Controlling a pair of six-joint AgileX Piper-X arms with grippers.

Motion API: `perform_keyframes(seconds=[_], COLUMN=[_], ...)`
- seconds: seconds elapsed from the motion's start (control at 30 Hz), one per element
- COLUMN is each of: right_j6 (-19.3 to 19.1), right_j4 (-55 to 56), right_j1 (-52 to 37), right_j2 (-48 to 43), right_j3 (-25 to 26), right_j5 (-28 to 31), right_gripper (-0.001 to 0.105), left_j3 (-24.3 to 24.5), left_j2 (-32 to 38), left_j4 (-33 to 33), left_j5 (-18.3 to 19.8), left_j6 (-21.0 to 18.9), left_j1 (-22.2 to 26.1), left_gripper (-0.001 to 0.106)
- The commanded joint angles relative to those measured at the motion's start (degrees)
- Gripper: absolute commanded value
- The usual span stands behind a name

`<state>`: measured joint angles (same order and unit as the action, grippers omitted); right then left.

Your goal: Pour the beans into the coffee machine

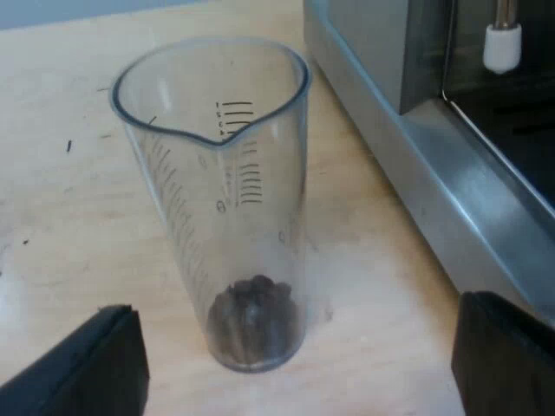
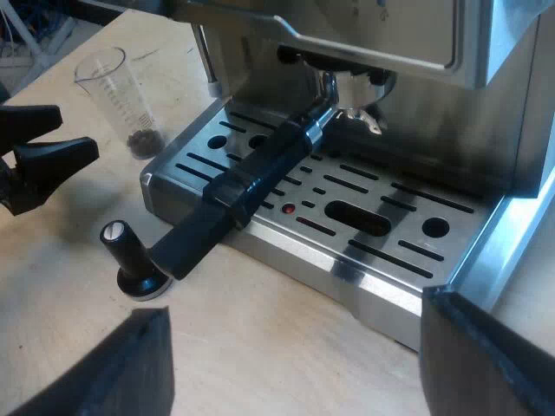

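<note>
On the desk [image 1: 61,225] near the machine [image 1: 434,165], my open left pincer [image 1: 295,312] faces the glass [image 1: 234,199] of beans [image 1: 253,322]; next, advance and grip.

The measuring glass [image 1: 217,173] was clear, smooth, glossy plastic. The tabletop [image 1: 69,217] under it was pale matt wood. The espresso machine [image 1: 434,199] beside it was brushed metal, dully shiny; its handle [image 2: 251,178] looked like matt black plastic.

Measuring glass [image 1: 221,199] upright, bare table [image 1: 61,217] open on one side; espresso machine [image 1: 451,199] base close on other. Holder handle [image 2: 251,186] juts out over drip tray [image 2: 390,286], tamper [image 2: 130,260] w/ black knob near its end.
</note>
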<state>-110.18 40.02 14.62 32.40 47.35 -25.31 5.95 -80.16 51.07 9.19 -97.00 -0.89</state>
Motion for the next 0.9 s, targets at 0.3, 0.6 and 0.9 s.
perform_keyframes(seconds=[0.3, 0.6, 0.9], right_j6=[-1.0, -1.0, -1.0], right_j4=[-0.4, -0.4, -0.4], right_j1=[0.0, 0.0, 0.0], right_j2=[-0.2, -0.2, -0.2], right_j3=[0.7, 0.7, 0.7], right_j5=[-0.5, -2.1, -3.2], right_gripper=[0.062, 0.062, 0.062], left_j3=[0.3, 0.9, 3.8], left_j2=[-6.4, -8.7, -11.2], left_j4=[11.4, 14.8, 14.8], left_j5=[-0.8, -0.8, -0.8], left_j6=[-0.6, -0.6, -0.6], left_j1=[-0.3, -0.3, -0.3], left_gripper=[0.074, 0.074, 0.074])
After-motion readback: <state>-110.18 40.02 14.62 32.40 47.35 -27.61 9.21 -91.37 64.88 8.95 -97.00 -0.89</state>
